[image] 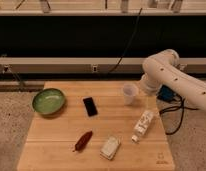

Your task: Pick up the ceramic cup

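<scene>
The ceramic cup (129,93) is small, plain and white, and stands upright at the back right of the wooden table (56,137). My white arm (163,72) reaches in from the right and bends down just right of the cup. The gripper (146,95) hangs at the arm's end, close beside the cup's right side, mostly merged with the arm's white shell. Nothing shows as held.
A green bowl (48,101) sits at the back left, a black phone (90,106) in the middle, a red pepper (83,141) and a pale packet (110,147) at the front. A white labelled bottle (142,125) lies in front of the cup. Cables hang off the right edge.
</scene>
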Motion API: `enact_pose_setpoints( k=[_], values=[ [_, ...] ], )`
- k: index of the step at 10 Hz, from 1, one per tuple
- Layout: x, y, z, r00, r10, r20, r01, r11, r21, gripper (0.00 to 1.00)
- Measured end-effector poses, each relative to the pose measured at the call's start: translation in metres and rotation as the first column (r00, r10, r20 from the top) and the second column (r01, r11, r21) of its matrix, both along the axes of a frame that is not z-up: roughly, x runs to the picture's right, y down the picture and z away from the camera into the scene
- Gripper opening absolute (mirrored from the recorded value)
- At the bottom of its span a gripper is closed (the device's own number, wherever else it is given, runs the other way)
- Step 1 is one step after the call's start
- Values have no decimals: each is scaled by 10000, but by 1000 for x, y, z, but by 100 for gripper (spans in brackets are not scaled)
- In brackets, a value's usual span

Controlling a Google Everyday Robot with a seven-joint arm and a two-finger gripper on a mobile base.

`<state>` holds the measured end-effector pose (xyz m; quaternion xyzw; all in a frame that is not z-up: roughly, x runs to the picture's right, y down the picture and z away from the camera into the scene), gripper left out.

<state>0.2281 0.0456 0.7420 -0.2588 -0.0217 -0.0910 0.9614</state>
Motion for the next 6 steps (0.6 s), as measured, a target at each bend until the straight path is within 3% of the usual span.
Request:
enact_pose_setpoints(
  k=[6],
  values=[
    [-4, 1, 21, 9969, -550, 559, 551, 9985, 8, 80]
  ],
)
